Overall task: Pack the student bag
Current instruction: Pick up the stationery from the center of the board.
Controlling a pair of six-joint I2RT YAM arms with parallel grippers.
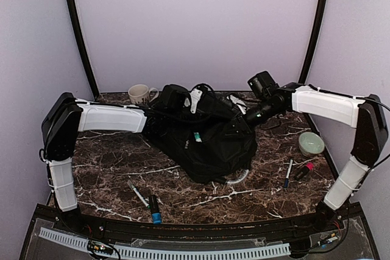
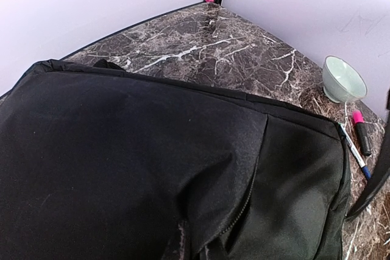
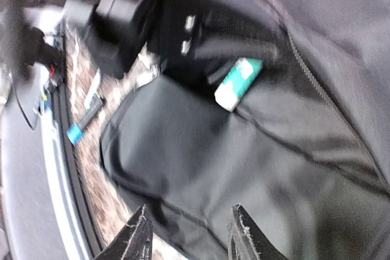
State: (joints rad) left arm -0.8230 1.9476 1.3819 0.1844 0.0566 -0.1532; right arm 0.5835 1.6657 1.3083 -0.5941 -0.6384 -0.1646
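Observation:
The student bag (image 1: 204, 141) is a large black backpack lying in the middle of the table. It fills the left wrist view (image 2: 134, 156). My left gripper (image 1: 166, 126) is at the bag's left upper side. Its fingers are hidden in a pinched-up fold of black fabric (image 2: 189, 229), and it is shut on that fold. My right gripper (image 3: 192, 242) hangs open just over the bag's front panel (image 3: 201, 156), holding nothing. In the top view the right gripper (image 1: 242, 111) is at the bag's far right corner. A green-and-white item (image 3: 237, 83) pokes out of a bag pocket (image 1: 198, 137).
A mug (image 1: 140, 94) stands at the back left and a pale green bowl (image 1: 311, 143) at the right. A blue pen (image 1: 287, 173) and a pink highlighter (image 1: 303, 170) lie right of the bag. A pen (image 1: 138, 193) and a blue-capped marker (image 1: 155, 209) lie near the front edge.

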